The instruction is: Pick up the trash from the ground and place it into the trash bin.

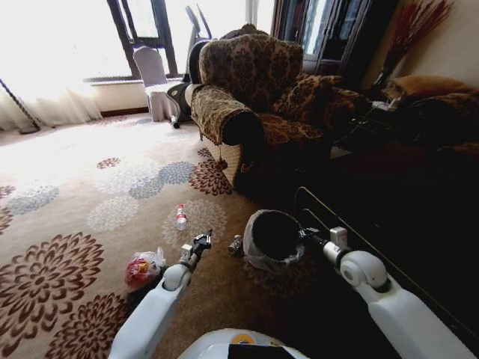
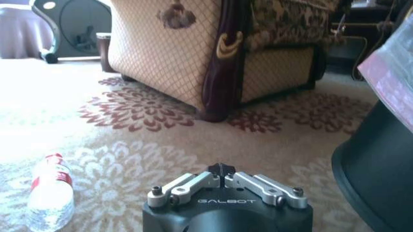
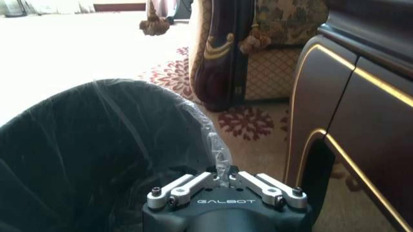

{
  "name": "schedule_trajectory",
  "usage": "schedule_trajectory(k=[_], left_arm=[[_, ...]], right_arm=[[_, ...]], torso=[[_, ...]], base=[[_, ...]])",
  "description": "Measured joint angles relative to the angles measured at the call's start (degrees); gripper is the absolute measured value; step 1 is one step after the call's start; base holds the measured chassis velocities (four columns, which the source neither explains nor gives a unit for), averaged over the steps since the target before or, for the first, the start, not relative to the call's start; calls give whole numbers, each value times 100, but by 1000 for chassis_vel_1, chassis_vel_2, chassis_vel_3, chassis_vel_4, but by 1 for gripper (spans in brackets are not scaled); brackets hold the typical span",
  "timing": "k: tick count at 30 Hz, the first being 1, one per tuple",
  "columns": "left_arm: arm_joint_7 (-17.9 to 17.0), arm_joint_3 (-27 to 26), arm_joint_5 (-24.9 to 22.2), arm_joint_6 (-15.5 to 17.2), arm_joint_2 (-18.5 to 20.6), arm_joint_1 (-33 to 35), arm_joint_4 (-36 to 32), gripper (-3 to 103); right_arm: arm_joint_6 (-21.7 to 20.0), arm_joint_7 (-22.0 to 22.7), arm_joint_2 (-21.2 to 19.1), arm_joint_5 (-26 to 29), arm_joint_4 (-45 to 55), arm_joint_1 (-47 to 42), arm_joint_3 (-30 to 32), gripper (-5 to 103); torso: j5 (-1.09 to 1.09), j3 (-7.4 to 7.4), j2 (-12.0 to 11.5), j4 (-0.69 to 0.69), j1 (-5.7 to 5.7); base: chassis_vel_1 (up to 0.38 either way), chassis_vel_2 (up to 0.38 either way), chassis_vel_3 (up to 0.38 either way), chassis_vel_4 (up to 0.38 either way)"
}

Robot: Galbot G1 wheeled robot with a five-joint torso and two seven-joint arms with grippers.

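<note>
A living room with a flowered carpet (image 1: 90, 202), a patterned armchair (image 1: 254, 82) and a dark cabinet (image 3: 361, 96) along the robot's right.

The right pincer (image 3: 226, 180) is clenched on the thin plastic liner at the rim of the bin (image 1: 273, 238), which stands on the carpet just ahead of the robot, near the cabinet. The bin is black inside, and the liner bunches and wrinkles between the fingers. The film looks soft and slippery, so I judge the hold steadies the bin more than it would carry it; a hard pull could tear the liner or drag it off the rim.

The left pincer (image 1: 200, 242) hangs low over the carpet just beside the bin, clenched on nothing, its tips meeting in the left wrist view.

Out from there, a drink can (image 1: 236, 244) lies between the left pincer and the bin. A clear bottle (image 1: 180, 216) with a red label lies on its side a little farther on. It should be light and stiff but round and smooth, apt to roll; best taken across the middle of its body. Nearer the robot, on its left, sits a crumpled wrapper (image 1: 142, 268), red and pale. It should be light and yielding, so a pinch into the bunched middle would likely hold.
</note>
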Motion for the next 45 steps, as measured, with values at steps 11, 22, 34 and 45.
schedule_trajectory(k=[11, 22, 34, 45], left_arm=[[153, 585, 977, 36, -803, -971, 1668, 30], [346, 706, 1646, -504, -1907, -2000, 3682, 69], [6, 551, 1900, -684, -2383, -2469, 4807, 100], [-14, 575, 1885, -437, -2345, -2468, 4750, 94]], right_arm=[[52, -2, -174, 57, -87, 9, 162, 1], [147, 1, -511, 239, -148, -107, 358, 1], [178, 0, -565, 296, -232, -24, 274, 1], [195, 0, -521, 296, -272, 18, 195, 1]], torso=[[1, 1, 0, 1, 0], [1, 1, -1, -2, 1], [1, 1, -1, 0, 1], [0, 0, -1, 0, 1]], base=[[0, 0, 0, 0], [0, 0, 0, 0], [0, 0, 0, 0], [0, 0, 0, 0]])
